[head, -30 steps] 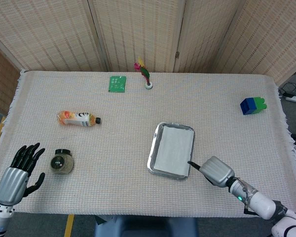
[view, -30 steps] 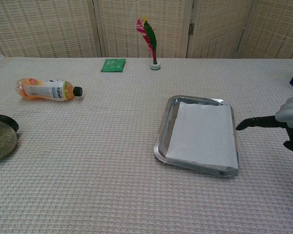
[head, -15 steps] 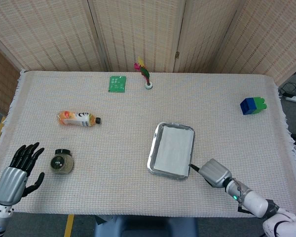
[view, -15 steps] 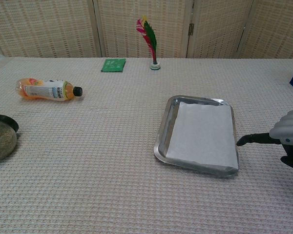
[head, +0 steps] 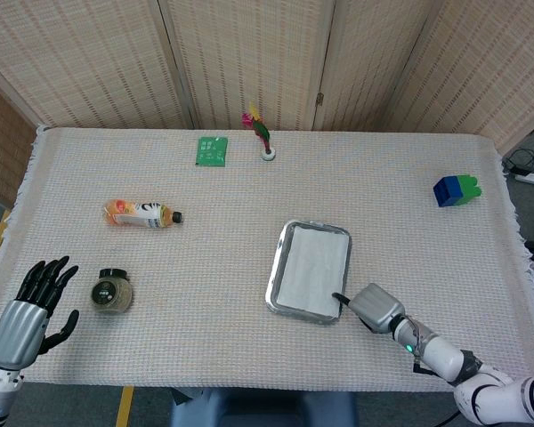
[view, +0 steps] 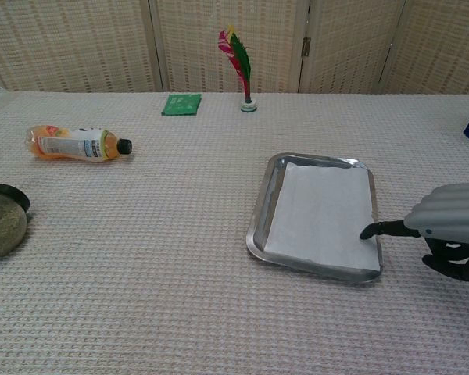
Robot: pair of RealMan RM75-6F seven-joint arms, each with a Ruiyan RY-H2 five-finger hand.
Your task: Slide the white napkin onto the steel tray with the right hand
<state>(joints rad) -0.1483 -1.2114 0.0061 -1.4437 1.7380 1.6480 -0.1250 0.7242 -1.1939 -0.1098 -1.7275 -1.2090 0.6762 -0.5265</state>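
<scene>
The white napkin [head: 313,266] [view: 325,213] lies flat inside the steel tray [head: 274,271] [view: 259,213], right of the table's middle. My right hand [head: 375,308] [view: 445,228] is at the tray's near right corner, one dark finger stretched out with its tip on the napkin's near right corner, the other fingers curled under. It holds nothing. My left hand [head: 28,309] hovers with fingers spread at the table's near left corner, seen only in the head view, away from the tray.
A dark-lidded jar [head: 112,291] [view: 1,221] lies on its side near the left hand. An orange drink bottle [head: 142,213] [view: 75,144] lies on its side at the left. A green packet [head: 212,149], a feather shuttlecock [head: 264,139] and blue-green blocks [head: 455,189] sit farther back.
My right hand has come down and shifted slightly left, bringing its stretched fingertip from beside the tray's right rim onto the napkin's near right corner. Napkin, tray and left hand stay put.
</scene>
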